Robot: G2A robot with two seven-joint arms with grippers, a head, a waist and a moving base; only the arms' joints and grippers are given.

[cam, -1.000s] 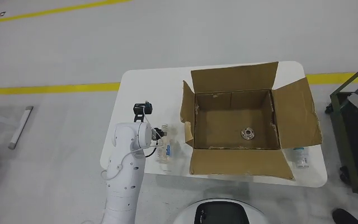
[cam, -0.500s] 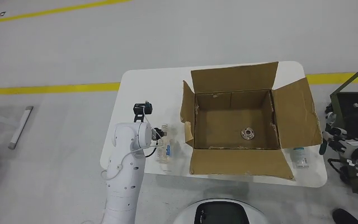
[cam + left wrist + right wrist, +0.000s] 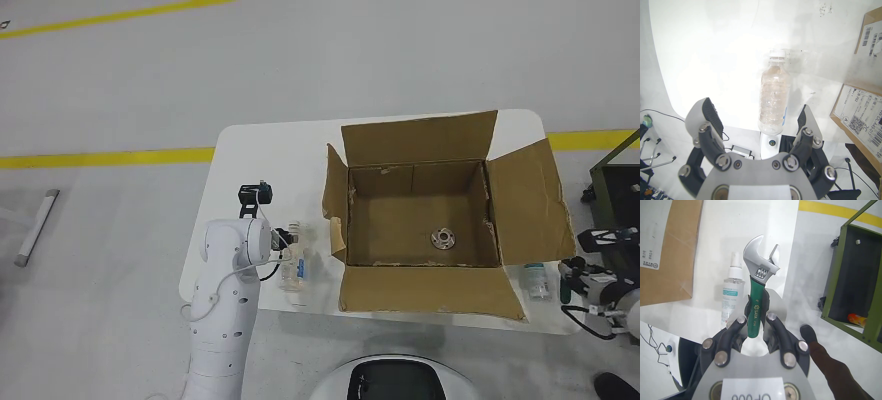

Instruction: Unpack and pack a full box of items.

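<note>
Contents of the white table (image 3: 270,160), left to right:

1. Left gripper (image 3: 757,106): over the table's front-left part, fingers spread wide, gripping nothing.
2. Water bottle (image 3: 775,94): clear, white cap, lying on its side on the table below that gripper, just left of the box and apart from both fingers.
3. Box (image 3: 420,215): brown cardboard, at the middle of the table, all four flaps folded outward.
4. Metal part (image 3: 442,238): small and round, possibly a flange, lying on the box floor right of centre.
5. Spray bottle (image 3: 730,291): clear, white nozzle, lying on the table beside the box's right flap.
6. Right gripper (image 3: 756,311): at the table's right edge, closed on the green handle of a wrench (image 3: 761,262), whose silver head points away from the wrist.
7. Green rack (image 3: 851,275): on the floor, right of the table.
</note>
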